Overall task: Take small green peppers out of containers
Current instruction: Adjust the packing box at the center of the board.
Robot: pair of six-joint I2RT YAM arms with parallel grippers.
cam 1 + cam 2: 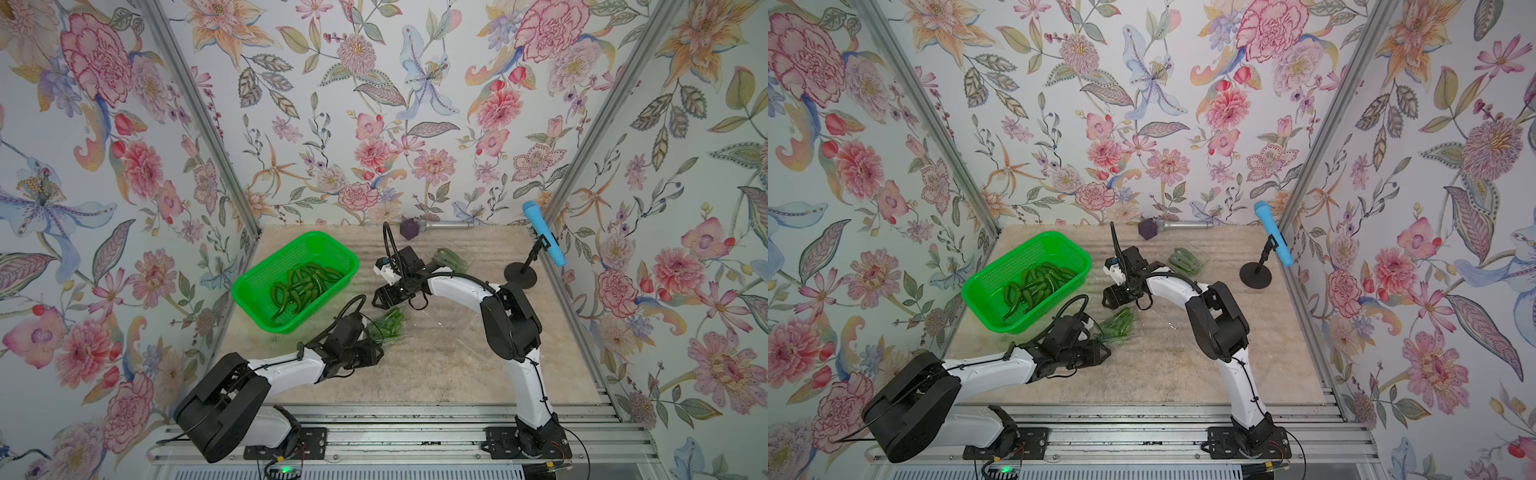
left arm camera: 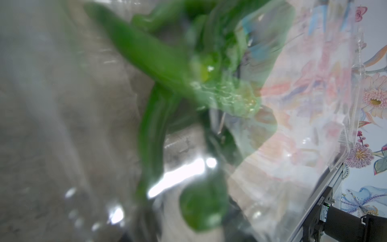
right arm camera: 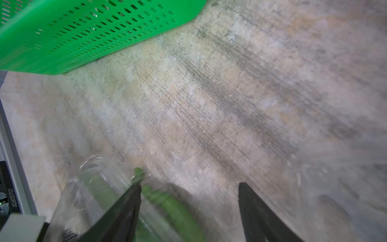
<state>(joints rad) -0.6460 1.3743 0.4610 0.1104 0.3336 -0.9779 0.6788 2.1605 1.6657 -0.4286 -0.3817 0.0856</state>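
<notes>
on the table (image 3: 209, 100), a container (image 3: 92, 184) lies beside the right gripper (image 3: 189, 184).

Two arms on a front rail, seen in both top views. The left arm (image 1: 286, 368) lies low, its black shoulder housing at the near left and its white link running forward and inward to a black wrist. The left gripper (image 1: 380, 345) points toward the middle of the workspace; its jaws stand part open. The right arm (image 1: 525, 386) rises from its base to a black elbow, then bends its white forearm forward and across toward the centre. The right gripper (image 3: 189, 186) angles down at the tabletop, its two dark fingers (image 3: 251, 201) held well apart.
</notes>
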